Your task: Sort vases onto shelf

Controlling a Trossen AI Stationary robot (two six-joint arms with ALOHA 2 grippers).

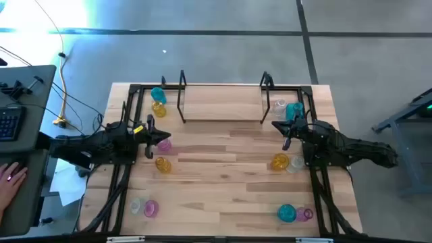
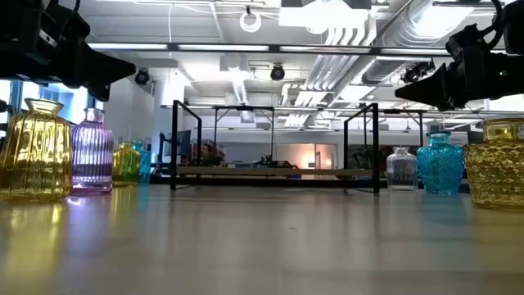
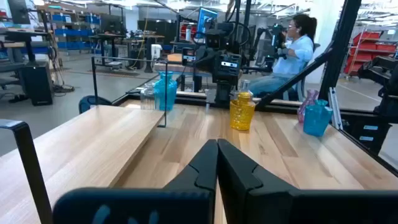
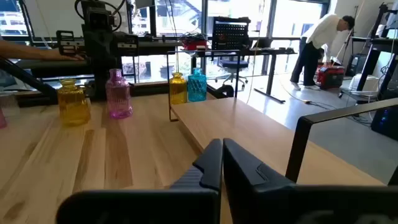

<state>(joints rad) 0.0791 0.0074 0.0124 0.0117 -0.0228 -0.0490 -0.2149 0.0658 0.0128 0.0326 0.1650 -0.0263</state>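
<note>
Glass in cyan, pink, amber and clear is scattered all over the light-wood table (image 1: 223, 175), and both arms hang above it with nothing in their pincers. Left gripper (image 1: 150, 132) sits over the table's left side, fingers (image 3: 205, 171) pressed tight together, holding nothing. Right beside it stands a pink vase (image 1: 163, 143), and just nearer the front an amber vase (image 1: 163, 164). Right gripper (image 1: 286, 133) mirrors it on the right side, fingers (image 4: 211, 165) also pinched fully closed and empty, with another amber vase (image 1: 280, 162) and a clear one (image 1: 294, 164) close by.

Now the shelf (image 1: 223, 104): it lies along the far edge of the table, a pale board inside thin black rods, and no vase stands on its board. At its left end a cyan vase (image 1: 158, 94) and a yellow vase (image 1: 159, 108) wait on the tabletop; at its right end sit a clear vase (image 1: 279, 106) and a cyan one (image 1: 294, 110).

Down at the near edge, a clear and pink pair (image 1: 145, 208) rests front left, while a cyan vase (image 1: 287, 214) and a small pink one (image 1: 306, 214) sit front right.

From table level, the ribbed amber vase (image 2: 33, 152) and ribbed pink vase (image 2: 92, 153) loom large.

As for writing, no label or brand can be read on any vase or arm. A person's hand (image 1: 10, 179) rests at a desk off the left edge.
</note>
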